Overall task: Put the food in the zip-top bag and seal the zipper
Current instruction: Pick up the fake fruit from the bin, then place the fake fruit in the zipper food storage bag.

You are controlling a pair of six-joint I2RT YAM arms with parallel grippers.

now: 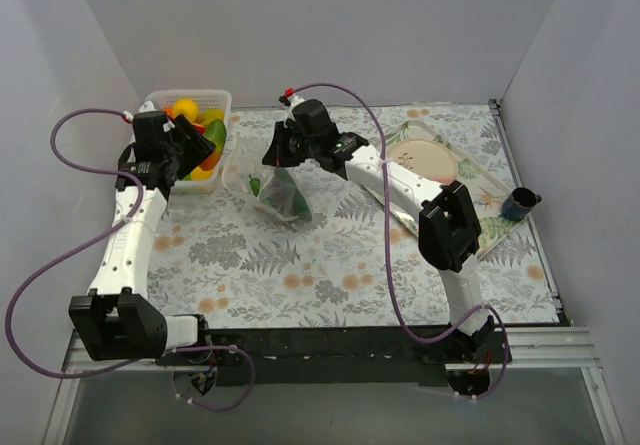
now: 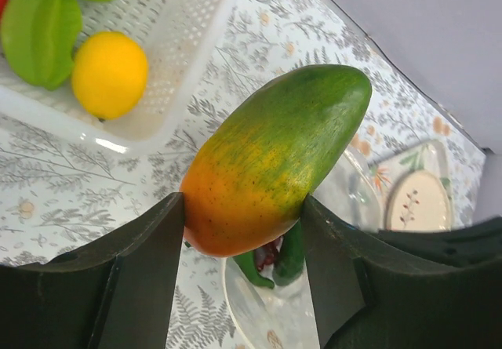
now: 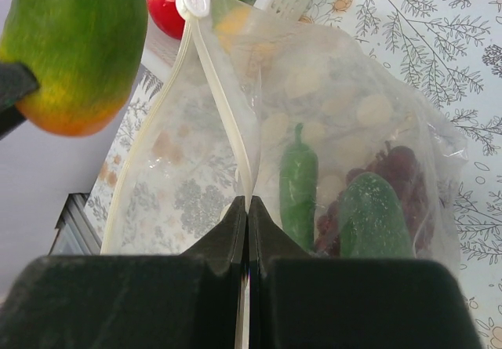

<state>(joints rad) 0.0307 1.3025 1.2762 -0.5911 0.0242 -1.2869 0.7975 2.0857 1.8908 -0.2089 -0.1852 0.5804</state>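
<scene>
Left arm [image 1: 130,235] at the basket [image 1: 215,97], jaws clamping a mango [image 2: 267,161]; right arm [image 1: 400,180] outstretched, jaws pinching the zipper [image 3: 223,106]

The basket [image 1: 215,100] is sitting at the far left of the tabletop [image 1: 300,265], with round fruits [image 2: 110,74] lying in it. Just right of it, the zip-top bag [image 1: 280,190] is lying near the middle, its mouth edge pinched in the right pincer [image 3: 247,208]. A pepper [image 3: 298,184], cucumber [image 3: 372,216] and grapes [image 3: 396,169] are lying inside. The mango [image 2: 274,157] is hanging in the left pincer [image 2: 243,208], above and between basket and bag. On the right, a plate [image 1: 425,160] is resting on the tray [image 1: 490,180], a cup [image 1: 520,203] standing at its right end.
</scene>
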